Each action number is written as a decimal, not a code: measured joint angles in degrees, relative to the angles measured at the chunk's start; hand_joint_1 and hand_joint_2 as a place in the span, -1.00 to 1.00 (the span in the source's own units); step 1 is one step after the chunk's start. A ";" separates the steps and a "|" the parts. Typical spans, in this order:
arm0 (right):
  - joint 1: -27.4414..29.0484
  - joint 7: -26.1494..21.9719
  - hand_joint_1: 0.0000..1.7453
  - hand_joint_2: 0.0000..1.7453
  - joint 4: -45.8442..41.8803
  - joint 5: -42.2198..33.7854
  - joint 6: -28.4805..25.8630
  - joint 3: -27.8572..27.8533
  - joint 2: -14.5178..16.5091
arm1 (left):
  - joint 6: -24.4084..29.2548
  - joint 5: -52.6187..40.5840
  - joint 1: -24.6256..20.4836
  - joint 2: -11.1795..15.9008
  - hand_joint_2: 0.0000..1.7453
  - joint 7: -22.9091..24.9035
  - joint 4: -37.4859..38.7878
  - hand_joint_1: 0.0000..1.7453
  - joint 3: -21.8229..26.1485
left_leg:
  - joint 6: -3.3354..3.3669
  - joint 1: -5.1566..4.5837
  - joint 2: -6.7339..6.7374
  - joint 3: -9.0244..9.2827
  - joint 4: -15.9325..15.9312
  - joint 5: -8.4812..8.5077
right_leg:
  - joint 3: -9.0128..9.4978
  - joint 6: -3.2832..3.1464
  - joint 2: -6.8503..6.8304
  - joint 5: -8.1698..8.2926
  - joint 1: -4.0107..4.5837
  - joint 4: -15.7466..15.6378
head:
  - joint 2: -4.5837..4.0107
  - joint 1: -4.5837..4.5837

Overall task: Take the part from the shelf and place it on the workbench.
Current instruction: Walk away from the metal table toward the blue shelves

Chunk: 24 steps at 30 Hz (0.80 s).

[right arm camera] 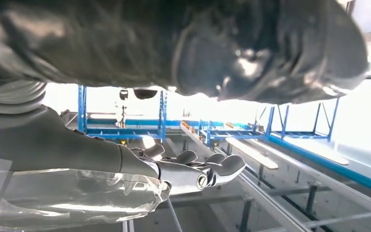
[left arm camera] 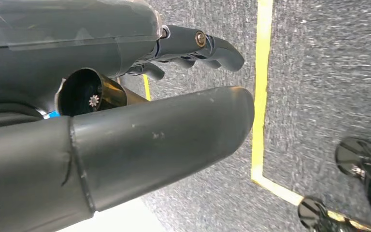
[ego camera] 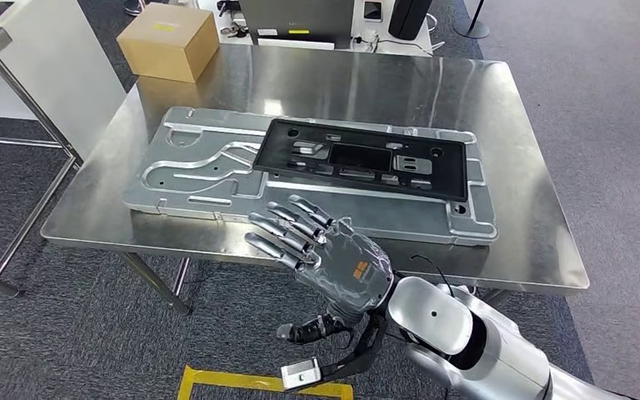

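Steel workbench (ego camera: 500, 117): black part (ego camera: 362, 158) atop silver panel (ego camera: 192, 162); cardboard box (ego camera: 169, 42) behind; right hand (ego camera: 321, 250) empty, fingers spread.

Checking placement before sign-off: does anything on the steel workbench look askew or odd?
The black plastic frame panel lies flat on the large silver stamped metal plate, turned slightly against its edges. The right hand hovers open near the steel workbench. Nothing looks damaged.

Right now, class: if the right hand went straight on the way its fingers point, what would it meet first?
The right hand points up-left over the table's near edge. First in line looks like the silver panel, left of the black part. Its height above the table is unclear, so it might pass over.
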 joint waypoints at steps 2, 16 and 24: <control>0.20 0.10 -1.00 -1.00 -0.47 -0.01 0.13 -0.01 -0.32 | -0.05 -0.13 -0.03 -0.07 -1.00 -0.15 0.09 -1.00 -0.08 | -0.53 -0.14 -0.03 -0.90 0.58 0.68 | 4.84 -0.50 -0.05 0.59 0.24 -7.42 | 0.00 -0.03; 35.20 5.07 -1.00 -1.00 3.60 -11.33 -5.87 -13.54 -5.16 | -4.48 -4.27 1.73 -5.84 -1.00 -4.01 -6.48 -1.00 -2.67 | -2.94 0.34 -0.77 5.69 7.40 -6.69 | -1.71 -2.15 -1.35 6.75 -0.06 -9.36 | 0.00 -0.06; 46.02 7.69 -1.00 -1.00 9.49 -16.70 -11.67 -17.28 -6.43 | -7.04 -4.45 1.68 -9.83 -1.00 -3.32 -13.55 -1.00 -2.59 | 1.20 -0.23 -0.23 8.91 -2.08 -6.05 | -4.17 0.56 -0.36 2.11 -0.58 -4.27 | 0.00 0.07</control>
